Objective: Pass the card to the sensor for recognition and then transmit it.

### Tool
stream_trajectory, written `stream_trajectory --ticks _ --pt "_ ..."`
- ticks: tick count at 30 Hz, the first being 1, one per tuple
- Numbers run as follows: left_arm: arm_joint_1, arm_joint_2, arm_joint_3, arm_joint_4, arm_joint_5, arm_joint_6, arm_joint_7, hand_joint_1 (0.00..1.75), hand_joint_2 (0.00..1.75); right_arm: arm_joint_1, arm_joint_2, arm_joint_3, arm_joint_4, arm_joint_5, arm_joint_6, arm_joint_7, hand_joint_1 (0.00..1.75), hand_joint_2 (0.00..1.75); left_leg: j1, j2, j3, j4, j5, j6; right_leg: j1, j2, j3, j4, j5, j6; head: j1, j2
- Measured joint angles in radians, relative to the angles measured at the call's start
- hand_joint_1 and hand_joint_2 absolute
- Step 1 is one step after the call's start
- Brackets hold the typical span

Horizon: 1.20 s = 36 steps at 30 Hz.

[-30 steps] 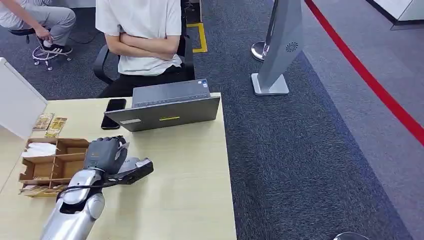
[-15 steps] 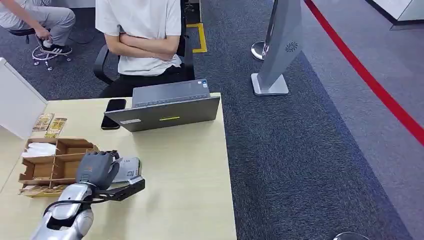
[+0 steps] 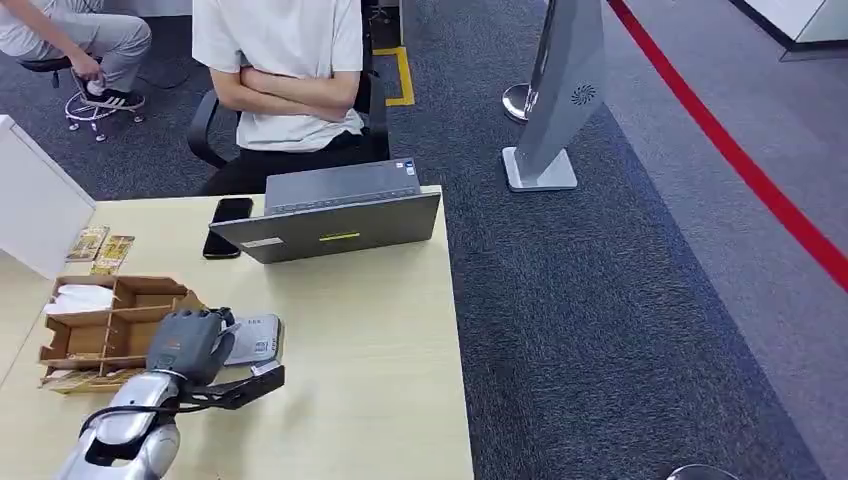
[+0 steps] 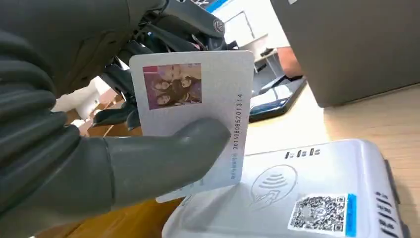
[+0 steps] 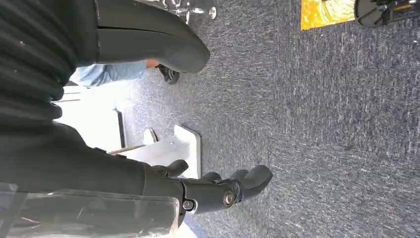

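Left hand (image 3: 186, 343) sits in the lower left of the head view, over the white card reader (image 3: 255, 338) on the wooden table (image 3: 380, 380). In the left wrist view the card (image 4: 198, 114) occupies the upper centre of the frame, pinched between the thick grey thumb and the darker fingers (image 4: 148, 39) behind it. So: left hand grasping the card, firm enough that the printed face (photo patch, a number down one edge) stays turned toward the camera.

Card's lower edge hangs just above the reader's top surface (image 4: 297, 198), near the contactless symbol at lower centre of that frame. Cannot tell whether the card touches the reader or is only close. Judgement: the card is held low and roughly face-on over that symbol so the sensor can read it; this looks like the recognition step, with the handing-over not yet done.

Left arm pose: silver forearm enters from the bottom left corner of the head view, wrist bent so the back of the hand faces up and the fingers point toward the reader.

Right hand (image 5: 218, 191), lower centre of the right wrist view: released, fingers apart and lightly curved, nothing in it, grey carpet beneath.

Also present: partitioned cardboard tray (image 3: 110, 320) at left of the head view, beside the hand; laptop (image 3: 330, 215) and phone (image 3: 226, 226) at upper centre; a seated person (image 3: 285, 75), arms folded, beyond the table's far edge
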Motion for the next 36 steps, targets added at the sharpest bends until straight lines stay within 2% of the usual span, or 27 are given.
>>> stream_trajectory --ticks 7,10,15,17,23,32,34,36 --pt "-0.047 -0.038 0.000 0.048 0.012 0.062 -0.031 1.75 1.75 0.000 -0.001 0.001 0.000 0.005 0.001 0.000 0.00 1.75 0.000 0.000 0.000 0.000 0.000 0.001 0.000 0.000 0.000 0.000 0.000 0.000 0.000 0.000" --pt "-0.058 -0.062 0.000 0.039 0.006 0.163 -0.051 1.75 1.75 0.000 -0.001 0.001 0.000 0.006 0.003 -0.002 0.00 1.75 0.000 0.000 0.000 0.000 0.000 0.001 0.000 0.000 0.000 0.000 0.001 0.000 0.000 0.000" --pt "-0.066 -0.105 0.000 -0.088 -0.028 0.401 -0.097 1.75 1.75 -0.001 -0.001 0.011 0.000 0.031 0.010 -0.003 0.00 1.75 0.000 0.000 0.000 0.001 0.000 0.001 0.000 0.000 0.000 0.000 0.001 0.000 0.000 0.000" --pt "-0.076 -0.120 0.000 -0.136 -0.035 0.456 -0.103 1.75 1.75 -0.001 -0.001 0.018 0.000 0.040 0.010 -0.003 0.00 1.75 0.000 0.000 0.000 0.000 0.000 0.001 0.000 0.000 0.000 0.000 0.001 0.000 0.000 0.000" --pt "-0.082 -0.139 0.000 -0.209 -0.039 0.466 -0.110 1.75 1.75 -0.004 -0.001 0.026 0.000 0.040 0.010 -0.003 0.00 1.75 0.000 0.000 0.000 0.000 0.001 0.000 0.000 0.000 0.000 0.000 0.001 0.000 0.000 0.000" --pt "-0.082 -0.145 0.000 -0.232 -0.040 0.469 -0.111 1.75 1.75 -0.004 -0.001 0.027 0.000 0.040 0.010 -0.003 0.00 1.75 0.000 0.000 0.000 0.000 0.001 0.000 0.000 0.000 0.000 0.000 0.001 0.000 0.000 0.000" --pt "-0.082 -0.148 0.000 -0.233 -0.038 0.490 -0.120 1.75 1.75 -0.004 -0.001 0.027 0.000 0.042 0.010 -0.004 0.00 1.75 0.000 0.000 0.000 0.000 0.001 0.000 0.000 0.000 0.000 0.000 0.001 0.000 0.000 0.000" --pt "-0.085 -0.156 0.000 -0.239 -0.036 0.538 -0.129 1.75 1.75 -0.004 -0.001 0.030 0.000 0.053 0.013 -0.006 0.00 1.75 0.000 0.000 0.000 0.000 0.001 0.000 0.000 0.000 0.000 0.000 0.001 0.000 0.000 0.000"
